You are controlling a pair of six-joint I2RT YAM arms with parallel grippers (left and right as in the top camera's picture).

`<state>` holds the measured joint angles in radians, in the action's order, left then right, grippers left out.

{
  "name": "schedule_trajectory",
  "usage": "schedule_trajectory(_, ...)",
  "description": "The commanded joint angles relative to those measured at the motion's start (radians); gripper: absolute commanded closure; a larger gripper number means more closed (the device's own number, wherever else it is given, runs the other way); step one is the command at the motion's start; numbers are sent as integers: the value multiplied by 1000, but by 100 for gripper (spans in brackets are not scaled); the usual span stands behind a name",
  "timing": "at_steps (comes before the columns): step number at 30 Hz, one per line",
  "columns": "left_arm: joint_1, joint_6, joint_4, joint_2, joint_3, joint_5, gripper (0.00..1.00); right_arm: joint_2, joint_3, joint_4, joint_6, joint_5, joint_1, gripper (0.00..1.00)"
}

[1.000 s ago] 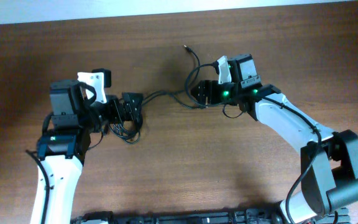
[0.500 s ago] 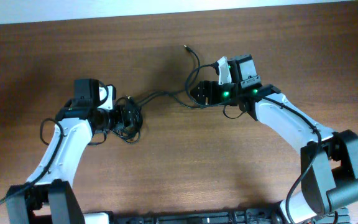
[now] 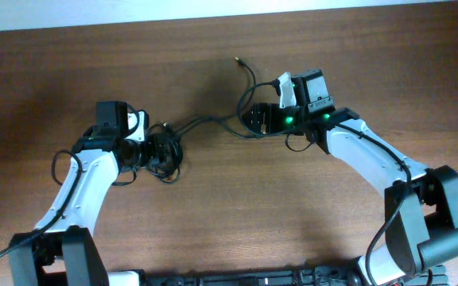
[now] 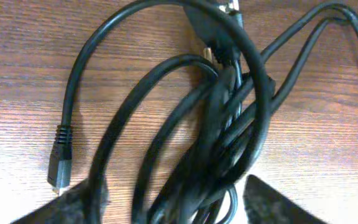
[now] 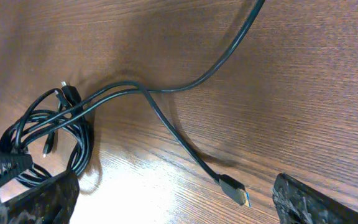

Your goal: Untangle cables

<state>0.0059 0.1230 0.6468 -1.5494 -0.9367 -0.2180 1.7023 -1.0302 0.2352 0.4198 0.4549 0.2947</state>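
Wooden table (image 3: 213,230): I have the left gripper (image 4: 173,190) spread astride the coiled cables (image 3: 164,152) for a grab, right gripper (image 5: 173,196) gaping empty.

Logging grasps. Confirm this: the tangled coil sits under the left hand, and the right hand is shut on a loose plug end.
Wrong on the right hand: it is open, not shut. The right wrist view shows its fingers wide apart, the loose plug end lying on the table between them. The tangled coil does sit under the left hand.
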Motion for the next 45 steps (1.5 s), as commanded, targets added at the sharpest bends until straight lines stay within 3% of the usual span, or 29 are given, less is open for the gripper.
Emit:
schedule_trajectory(1, -3, -5, -2, -8, -8, 24, 37, -24, -7, 0, -1, 5, 0, 2)
schedule_trajectory(3, -8, -5, -5, -8, 5, 24, 41, -24, -7, 0, -1, 5, 0, 2)
schedule_trajectory(6, -52, -5, -31, -37, 14, 24, 98, -24, -7, 0, -1, 5, 0, 2)
schedule_trajectory(7, -66, -5, -44, -38, 14, 24, 100, -24, -7, 0, -1, 5, 0, 2)
schedule_trajectory(9, -68, -5, -30, -25, -3, -26, 100, -24, -7, 0, -1, 5, 0, 1)
schedule_trajectory(11, -68, -5, -8, 40, -30, -188, 100, -24, -7, 0, -1, 5, 0, 2)
schedule_trajectory(18, -69, 47, 271, 554, -37, -186, 100, -24, -7, 0, -1, 5, 0, 2)
schedule_trajectory(21, -69, 48, 283, 652, -37, -179, 100, -24, -7, 0, -1, 5, 0, 1)
schedule_trajectory(28, -69, 48, 246, 524, -37, -186, 100, -24, -7, 0, -1, 5, 0, 2)
schedule_trajectory(31, -69, -52, 93, 428, -31, -187, 100, -24, -7, 0, -1, 5, 0, 1)
schedule_trajectory(32, -69, -98, 24, 382, -31, -227, 100, -24, -7, -3, -1, 5, 0, 2)
schedule_trajectory(34, -69, -161, -65, 273, -31, -508, 100, -24, -7, -42, 4, 5, 0, 2)
schedule_trajectory(35, -69, -200, -90, 224, -31, -610, 100, -24, -7, -53, 82, 5, 2, 2)
schedule_trajectory(38, -69, -223, -108, 89, -31, -703, 100, -16, -7, -53, 112, 26, 7, 2)
schedule_trajectory(40, -68, -248, -106, 85, -31, -703, 100, -16, -7, -154, -23, 324, 7, 2)
schedule_trajectory(41, -68, -283, -101, 85, -31, -684, 100, -16, -7, -256, -19, 480, 7, 5)
schedule_trajectory(42, -68, -282, -100, 85, -31, -631, 100, -16, -7, -304, 27, 502, 10, 15)
schedule_trajectory(45, -69, -282, -114, 85, -31, -593, 100, -16, -7, -320, 328, 386, 74, 19)
